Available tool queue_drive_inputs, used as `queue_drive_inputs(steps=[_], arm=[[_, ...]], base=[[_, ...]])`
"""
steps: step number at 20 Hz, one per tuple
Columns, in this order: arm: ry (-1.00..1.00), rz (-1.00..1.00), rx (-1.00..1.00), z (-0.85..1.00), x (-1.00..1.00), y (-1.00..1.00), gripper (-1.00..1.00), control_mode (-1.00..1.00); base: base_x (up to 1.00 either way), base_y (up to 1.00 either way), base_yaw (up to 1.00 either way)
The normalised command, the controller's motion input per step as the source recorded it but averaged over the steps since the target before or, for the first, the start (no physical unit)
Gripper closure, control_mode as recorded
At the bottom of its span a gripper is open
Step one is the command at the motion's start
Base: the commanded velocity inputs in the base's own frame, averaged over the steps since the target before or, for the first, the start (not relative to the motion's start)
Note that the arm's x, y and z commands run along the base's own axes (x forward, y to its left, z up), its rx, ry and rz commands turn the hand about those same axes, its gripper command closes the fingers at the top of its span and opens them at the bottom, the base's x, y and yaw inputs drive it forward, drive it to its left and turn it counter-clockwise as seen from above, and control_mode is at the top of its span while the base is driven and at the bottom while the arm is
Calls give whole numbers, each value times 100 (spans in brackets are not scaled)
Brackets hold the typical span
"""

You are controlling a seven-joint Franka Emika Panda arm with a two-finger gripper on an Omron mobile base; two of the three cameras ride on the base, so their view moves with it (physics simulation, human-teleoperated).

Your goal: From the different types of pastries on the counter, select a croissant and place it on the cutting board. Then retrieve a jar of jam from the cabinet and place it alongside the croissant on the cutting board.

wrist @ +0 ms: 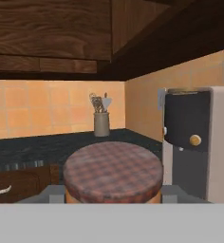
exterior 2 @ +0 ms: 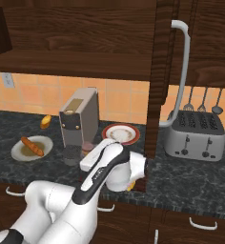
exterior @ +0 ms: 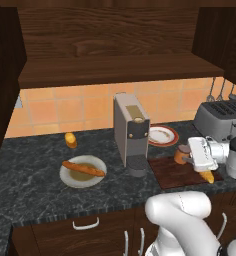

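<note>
Jar of jam (wrist: 113, 173) clamped between gripper (exterior: 187, 156) fingers, checked lid toward hand camera; jaws closed on jar body. In left base view jar (exterior: 181, 155) hangs at left part of cutting board (exterior: 172, 175); contact with board cannot be told. Croissant (exterior: 207, 176) lies on board, just under hand. Coffee machine (exterior: 131, 131) stands just beside board.

Judged step: placing jar alongside croissant. Next move calls for lowering upright onto bare board, then release, without nudging croissant.
</note>
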Motion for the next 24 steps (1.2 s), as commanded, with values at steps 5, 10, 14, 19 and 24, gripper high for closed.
queue_drive_inputs(steps=[5, 10, 14, 19, 24], arm=[[0, 4, -3, -56, 22, -18, 100, -100], [0, 6, -3, -49, 25, -15, 100, -100], [0, 6, -5, -50, 24, -13, 100, -100], [0, 5, -3, -39, 35, -8, 100, -100], [0, 5, -1, -39, 31, 0, 100, -100]], base=[[0, 0, 0], [0, 0, 0], [0, 0, 0], [0, 0, 0], [0, 0, 0]])
